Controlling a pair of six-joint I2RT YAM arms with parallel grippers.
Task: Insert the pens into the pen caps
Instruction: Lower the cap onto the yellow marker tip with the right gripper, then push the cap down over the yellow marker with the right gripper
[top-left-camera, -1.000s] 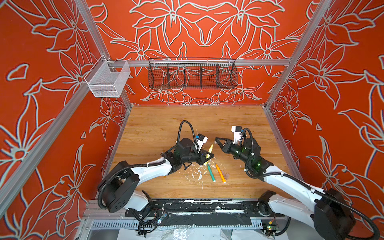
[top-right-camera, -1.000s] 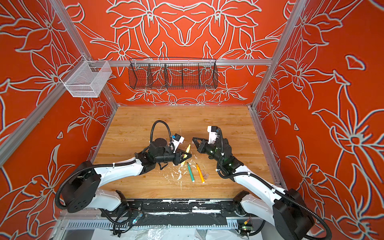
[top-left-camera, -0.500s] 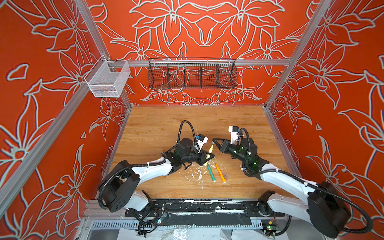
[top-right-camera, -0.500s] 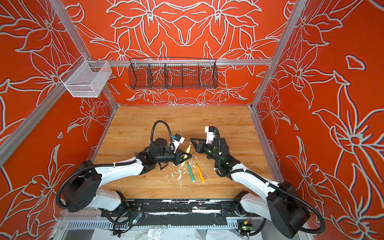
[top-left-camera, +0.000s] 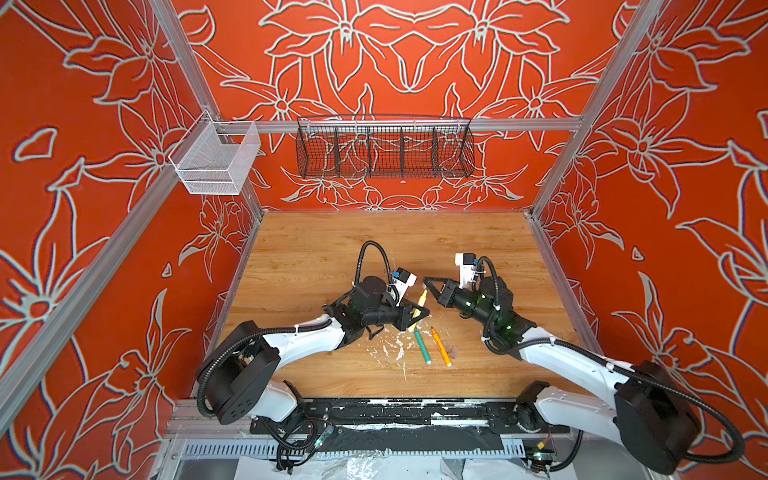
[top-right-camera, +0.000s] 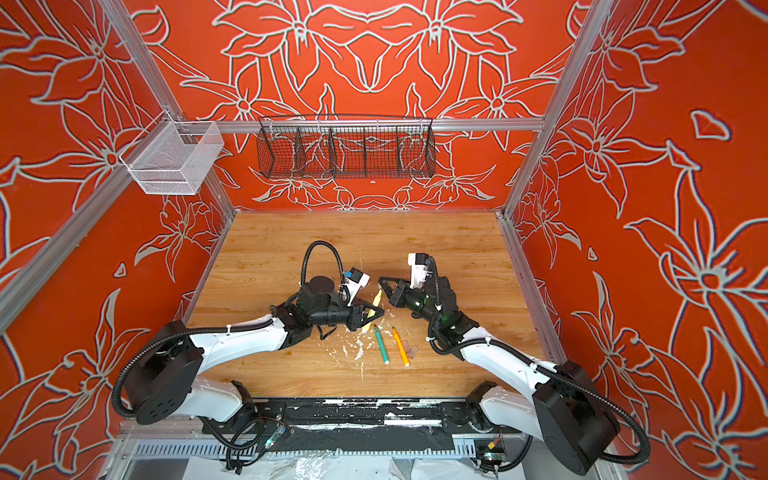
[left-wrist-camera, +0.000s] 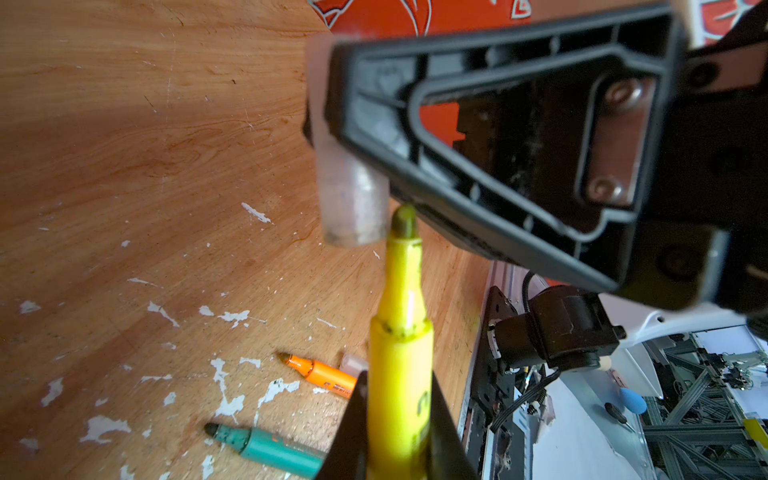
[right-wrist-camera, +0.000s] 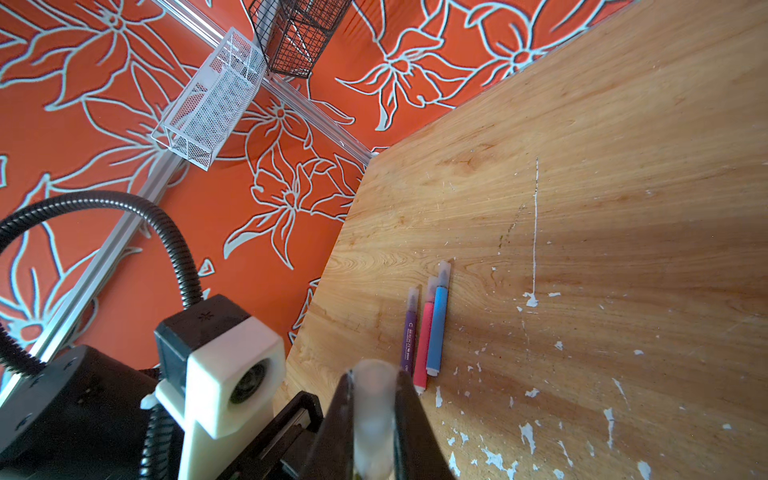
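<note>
My right arm (top-left-camera: 561, 357) has moved closer to the middle. The right gripper (top-left-camera: 427, 282) is clamped on a clear pen cap (left-wrist-camera: 351, 203). The left gripper (top-left-camera: 417, 315) is clamped on the yellow pen (left-wrist-camera: 401, 353), raised above the table (top-left-camera: 332, 249). The pen's tip now sits just beside the cap's mouth, not inside yet.

raised yellow pen (left-wrist-camera: 401, 353), tip beside clear cap (left-wrist-camera: 351, 208)

In a top view, table (top-left-camera: 374, 241) open at mid-frame; green pen (top-left-camera: 422, 347), orange pen (top-left-camera: 441, 348) and white flecks (top-left-camera: 399, 353) clutter lower centre.
</note>
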